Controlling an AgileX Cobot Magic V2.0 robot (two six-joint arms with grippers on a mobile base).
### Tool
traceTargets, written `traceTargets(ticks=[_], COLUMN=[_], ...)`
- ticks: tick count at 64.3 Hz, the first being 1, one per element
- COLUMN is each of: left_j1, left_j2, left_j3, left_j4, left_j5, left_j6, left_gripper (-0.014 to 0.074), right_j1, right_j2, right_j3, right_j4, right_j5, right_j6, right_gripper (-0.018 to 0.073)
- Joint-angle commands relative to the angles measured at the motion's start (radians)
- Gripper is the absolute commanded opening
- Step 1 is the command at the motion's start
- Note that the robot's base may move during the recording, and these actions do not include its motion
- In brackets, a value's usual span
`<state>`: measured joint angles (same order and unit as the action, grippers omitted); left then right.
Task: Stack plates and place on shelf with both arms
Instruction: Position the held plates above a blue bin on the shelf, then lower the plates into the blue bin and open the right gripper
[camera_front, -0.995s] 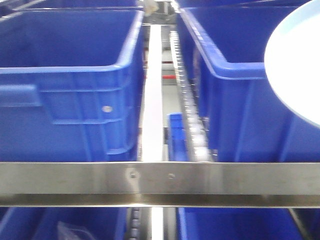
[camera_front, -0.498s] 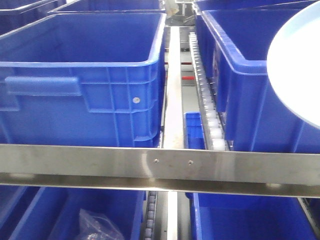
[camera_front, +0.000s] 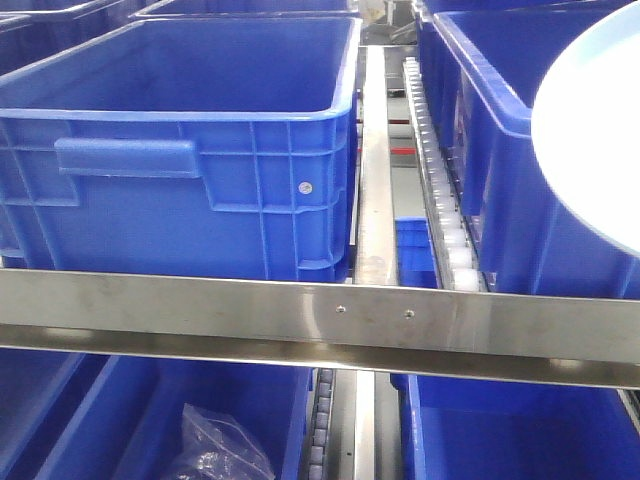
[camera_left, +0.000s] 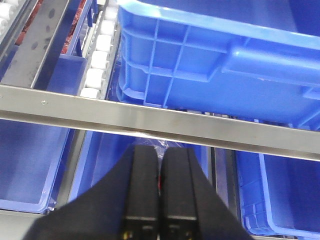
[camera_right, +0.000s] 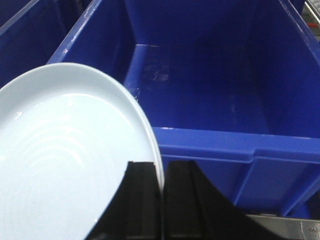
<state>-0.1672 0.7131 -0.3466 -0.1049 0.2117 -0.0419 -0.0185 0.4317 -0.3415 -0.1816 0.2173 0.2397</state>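
Note:
A pale bluish-white plate (camera_right: 65, 165) is held tilted by its rim, my right gripper (camera_right: 161, 172) shut on it. The plate hangs in front of a blue crate (camera_right: 215, 100) and shows at the right edge of the front view as a plate (camera_front: 590, 130). The shelf's steel front rail (camera_front: 320, 320) runs across the front view, with a white roller track (camera_front: 445, 210) behind it. My left gripper (camera_left: 160, 165) is shut with nothing between its fingers, just below the shelf rail (camera_left: 175, 122).
Big blue crates (camera_front: 190, 150) stand on the shelf on both sides of the roller track. More blue crates (camera_front: 500, 430) sit below the rail. One (camera_front: 215, 450) holds a crumpled clear plastic bag. A blue crate (camera_left: 225, 60) hangs over the left gripper's rail.
In the front view the crates and roller track have slid to the right and the rail has risen in the picture. The plate stays at the right edge.

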Motion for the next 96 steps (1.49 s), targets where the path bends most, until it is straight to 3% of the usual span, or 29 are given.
traceTargets(ticks=[1, 46, 66, 96], left_j1=[-0.007, -0.007, -0.007, -0.007], left_j2=[0.003, 0.003, 0.003, 0.003], left_j3=[-0.030, -0.030, -0.030, -0.030], left_j4=[-0.008, -0.008, -0.008, -0.008], left_j5=[-0.075, -0.075, -0.075, -0.075], left_j6=[-0.007, -0.007, -0.007, -0.007], left_gripper=[0.0083, 0.0083, 0.0083, 0.0083], right_j1=[0.000, 0.000, -0.001, -0.008], right_j2=[0.006, 0.006, 0.027, 0.516], right_j3=[-0.030, -0.030, -0.047, -0.556], right_j4=[-0.005, -0.005, -0.005, -0.006], right_j5=[-0.103, -0.106, -0.183, -0.148], right_j6=[-0.002, -0.002, -0.002, -0.002], right_gripper=[0.0056, 0.0056, 0.0056, 0.0056])
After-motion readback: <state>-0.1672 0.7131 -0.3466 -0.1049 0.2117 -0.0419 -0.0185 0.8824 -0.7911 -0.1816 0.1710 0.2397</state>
